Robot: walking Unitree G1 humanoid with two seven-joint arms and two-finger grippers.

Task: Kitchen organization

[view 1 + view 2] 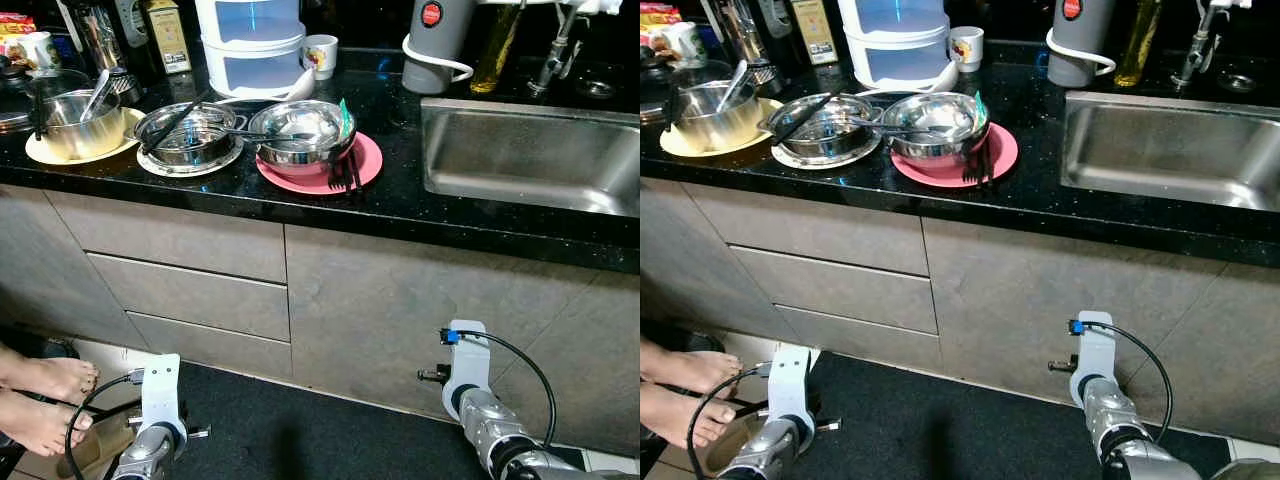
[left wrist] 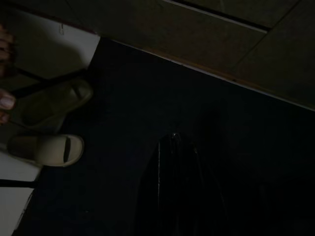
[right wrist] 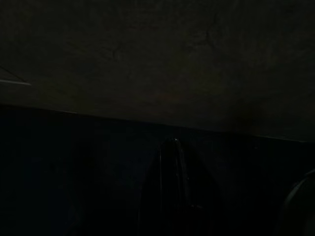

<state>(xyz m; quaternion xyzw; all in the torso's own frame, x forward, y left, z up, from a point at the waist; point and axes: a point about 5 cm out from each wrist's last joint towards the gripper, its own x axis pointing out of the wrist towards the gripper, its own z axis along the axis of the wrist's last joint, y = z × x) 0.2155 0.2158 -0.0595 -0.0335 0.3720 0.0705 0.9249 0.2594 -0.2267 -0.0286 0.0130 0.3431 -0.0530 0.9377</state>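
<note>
Steel bowls sit nested on plates along the black stone surface [image 1: 250, 195], likely stacked there for sorting: a steel bowl with tongs on a yellow plate [image 1: 75, 125] at ten o'clock, a steel bowl on a white plate [image 1: 188, 135] beside it, and a steel bowl on a pink plate [image 1: 305, 135] with black forks at twelve. Both arms hang low before the grey cabinet; the left gripper [image 2: 174, 162] and right gripper [image 3: 170, 162] point floorward, well below the bowls, jaws seemingly closed and holding nothing.
</note>
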